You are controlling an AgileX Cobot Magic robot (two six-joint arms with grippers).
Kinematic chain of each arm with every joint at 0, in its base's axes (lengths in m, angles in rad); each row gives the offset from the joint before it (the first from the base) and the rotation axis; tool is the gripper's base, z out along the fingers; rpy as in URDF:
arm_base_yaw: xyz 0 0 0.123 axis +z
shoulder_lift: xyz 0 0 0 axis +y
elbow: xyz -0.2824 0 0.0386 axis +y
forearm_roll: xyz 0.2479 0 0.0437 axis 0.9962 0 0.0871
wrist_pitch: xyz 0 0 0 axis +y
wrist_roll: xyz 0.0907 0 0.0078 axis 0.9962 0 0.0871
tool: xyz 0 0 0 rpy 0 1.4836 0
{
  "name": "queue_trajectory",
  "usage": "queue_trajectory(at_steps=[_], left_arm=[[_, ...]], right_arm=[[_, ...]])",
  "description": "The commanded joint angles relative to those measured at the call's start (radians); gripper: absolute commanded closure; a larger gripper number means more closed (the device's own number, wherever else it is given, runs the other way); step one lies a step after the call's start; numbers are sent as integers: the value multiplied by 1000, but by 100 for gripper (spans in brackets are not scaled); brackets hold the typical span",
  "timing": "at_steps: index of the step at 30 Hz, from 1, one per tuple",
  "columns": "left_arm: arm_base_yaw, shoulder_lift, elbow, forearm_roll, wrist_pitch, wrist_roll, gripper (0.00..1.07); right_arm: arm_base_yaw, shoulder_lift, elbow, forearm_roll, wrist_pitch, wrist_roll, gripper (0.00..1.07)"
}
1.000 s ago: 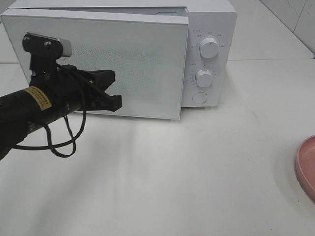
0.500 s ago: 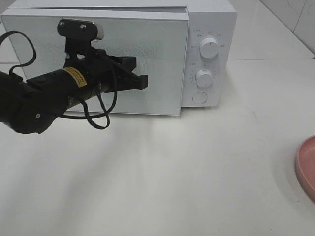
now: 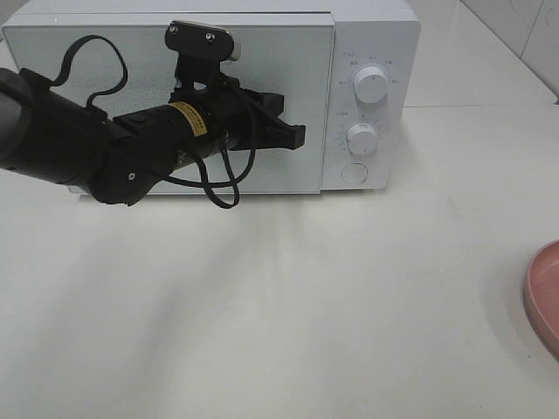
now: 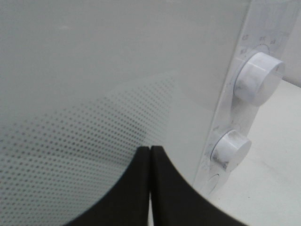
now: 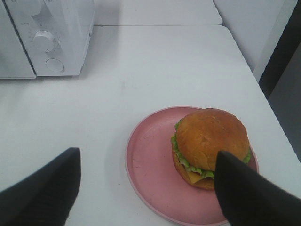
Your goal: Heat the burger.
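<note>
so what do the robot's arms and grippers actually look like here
The left arm is matte black, with a yellow label, a looping black cable and a silver-fronted camera above the wrist. The left gripper has black tapered fingers. The right gripper shows only two black fingers.

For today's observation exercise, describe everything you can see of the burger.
The burger shows only in the right wrist view. It has a glossy golden-brown domed bun over green lettuce and yellow cheese, with a bottom bun beneath. It stands upright and whole on the pink plate, off-centre, leaving bare plate on one side. Nothing grips it: the right gripper hangs open above the plate, one finger covering the burger's edge.
</note>
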Motion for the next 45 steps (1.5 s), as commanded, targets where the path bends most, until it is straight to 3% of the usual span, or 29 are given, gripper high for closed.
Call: queue_trajectory(at_steps=[1, 12, 20, 21, 22, 23, 24, 25, 26, 27, 28, 32, 39, 43, 45], left_arm=[[13, 17, -55, -78, -26, -4, 107], [1, -7, -87, -70, 89, -3, 107], [-73, -160, 44, -71, 280, -5, 106], [-101, -194, 86, -71, 292, -5, 93], [-101, -194, 86, -71, 292, -5, 93], [-128, -231, 129, -71, 301, -4, 70], [-128, -231, 129, -71, 301, -4, 70], [-142, -249, 150, -71, 312, -4, 52], [-165, -275, 184, -78, 335, -4, 15], [-165, -275, 184, -78, 335, -4, 15], [-183, -300, 206, -78, 391, -4, 6], [-198, -337, 220, -78, 528, -3, 7], [-196, -447, 220, -73, 957, -1, 7], [-196, -501, 220, -73, 1099, -1, 7], [-196, -554, 216, -73, 1269, -3, 7]], right_arm=[[-5, -24, 2, -1, -14, -8, 32], [-5, -24, 2, -1, -14, -8, 32], [-5, -24, 2, -1, -14, -8, 32], [-5, -24, 2, -1, -14, -8, 32], [-5, -24, 2, -1, -14, -8, 32], [-5, -24, 2, -1, -14, -8, 32], [-5, -24, 2, -1, -14, -8, 32], [-5, -24, 2, -1, -14, -8, 32], [-5, -24, 2, -1, -14, -8, 32], [-5, -24, 2, -1, -14, -8, 32], [-5, -24, 2, -1, -14, -8, 32], [-5, -24, 2, -1, -14, -8, 32], [-5, -24, 2, -1, -14, -8, 32], [-5, -24, 2, -1, -14, -8, 32], [-5, -24, 2, -1, -14, -8, 32]])
